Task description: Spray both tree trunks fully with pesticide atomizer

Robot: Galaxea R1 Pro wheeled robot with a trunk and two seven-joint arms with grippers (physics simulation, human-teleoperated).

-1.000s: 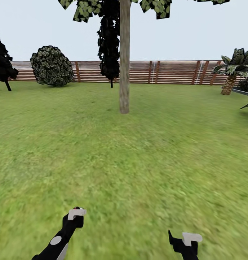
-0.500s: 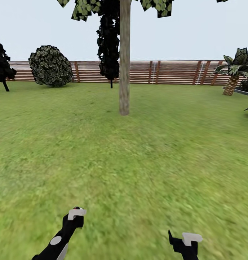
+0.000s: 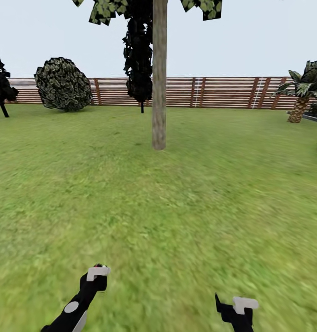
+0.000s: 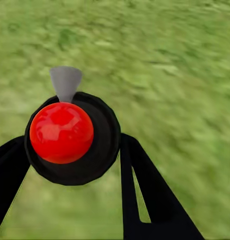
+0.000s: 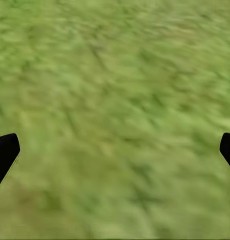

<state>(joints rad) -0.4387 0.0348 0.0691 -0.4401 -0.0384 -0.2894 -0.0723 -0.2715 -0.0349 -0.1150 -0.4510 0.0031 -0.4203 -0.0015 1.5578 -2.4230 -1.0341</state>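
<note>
While the lawn [image 3: 177, 207] spreads wide to the slatted fence [image 3: 214, 92], one pale tree trunk [image 3: 159, 92] stands upright ahead, well apart from both arms. Smaller, the left pincer [image 4: 69, 150] grips the pesticide atomizer [image 4: 72, 137], fingers either side of its dark round body below the red top. It looks light, rigid and smooth, so holding the body suits it. The right pincer [image 5: 115, 145] hangs open over grass.
</note>
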